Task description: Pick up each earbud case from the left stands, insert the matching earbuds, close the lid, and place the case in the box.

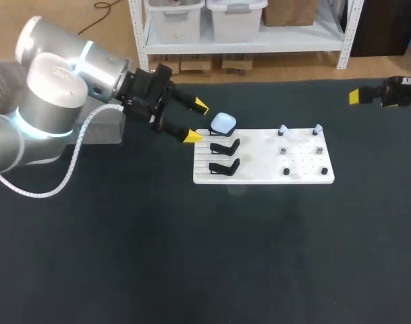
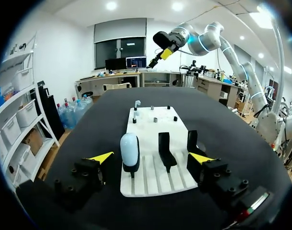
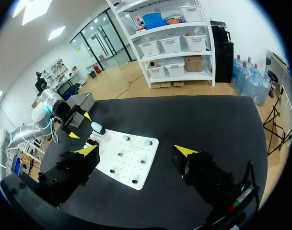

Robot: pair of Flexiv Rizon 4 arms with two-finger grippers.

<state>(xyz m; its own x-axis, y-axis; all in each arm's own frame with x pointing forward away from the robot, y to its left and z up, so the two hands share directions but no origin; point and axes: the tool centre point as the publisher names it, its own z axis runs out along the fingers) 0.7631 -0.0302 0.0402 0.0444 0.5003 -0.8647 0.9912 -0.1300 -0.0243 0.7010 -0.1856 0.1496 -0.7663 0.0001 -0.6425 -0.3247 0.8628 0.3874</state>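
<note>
Item: pale blue rounded earbud case (image 1: 223, 123), seated on the far black stand of the white plastic board (image 1: 259, 177), not yet lifted.
Left gripper (image 1: 196, 121): jaws apart, just beside it.
Right gripper (image 3: 135, 151): jaws apart, well away.
Small pale earbuds (image 1: 283, 129): on their pegs, none inserted.

Head camera: high, behind robot, looking down on black table (image 1: 192, 256); whole white board (image 1: 259, 177) in frame. Left wrist camera: low, close, looking lengthwise along board between own jaws, right arm (image 2: 205, 40) beyond. Right wrist camera: raised, well back, facing white shelf, left arm (image 3: 38, 120) beyond. All three share board.
</note>
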